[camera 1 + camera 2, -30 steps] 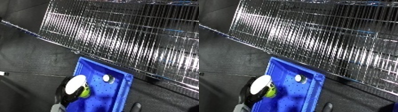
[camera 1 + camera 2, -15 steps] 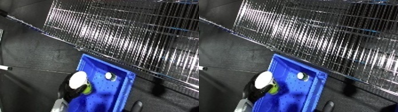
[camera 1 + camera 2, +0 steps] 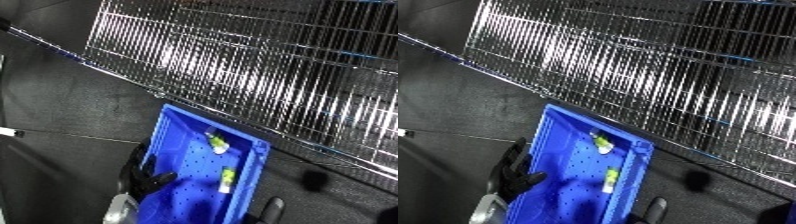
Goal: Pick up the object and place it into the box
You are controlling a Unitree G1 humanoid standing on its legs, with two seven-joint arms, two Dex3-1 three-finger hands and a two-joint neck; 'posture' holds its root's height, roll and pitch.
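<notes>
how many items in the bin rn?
2. One near the bin's far end, one mid-floor by the right wall. The near end runs out of frame, so more may be hidden.

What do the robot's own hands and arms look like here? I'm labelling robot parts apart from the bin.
The left hand is matte black, with thick fingers and a thumb, standing dark against the blue bin. Below it a short silver-grey forearm section shows at the bottom edge. The right hand shows only as a dark rounded tip. No cables or markings are visible.
</notes>
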